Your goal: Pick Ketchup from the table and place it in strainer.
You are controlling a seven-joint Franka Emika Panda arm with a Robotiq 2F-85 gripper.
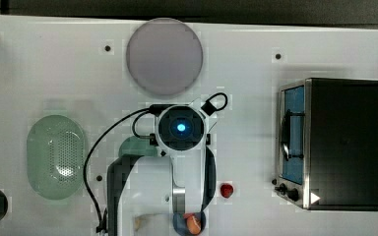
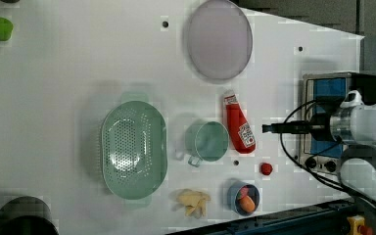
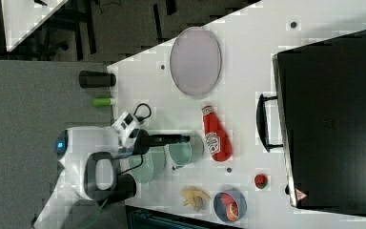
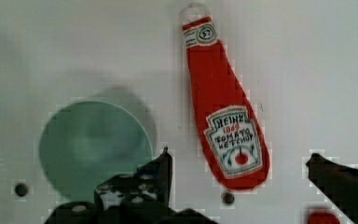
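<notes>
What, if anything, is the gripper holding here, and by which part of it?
Nothing is held. The gripper is open above the table, its fingers apart on either side of the Ketchup, which lies flat beside the cup.

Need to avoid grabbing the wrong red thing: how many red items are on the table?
3, more may be hidden: the Ketchup lying beside the teal cup, a small red fruit near the toaster oven, and a red piece in the blue bowl.
</notes>
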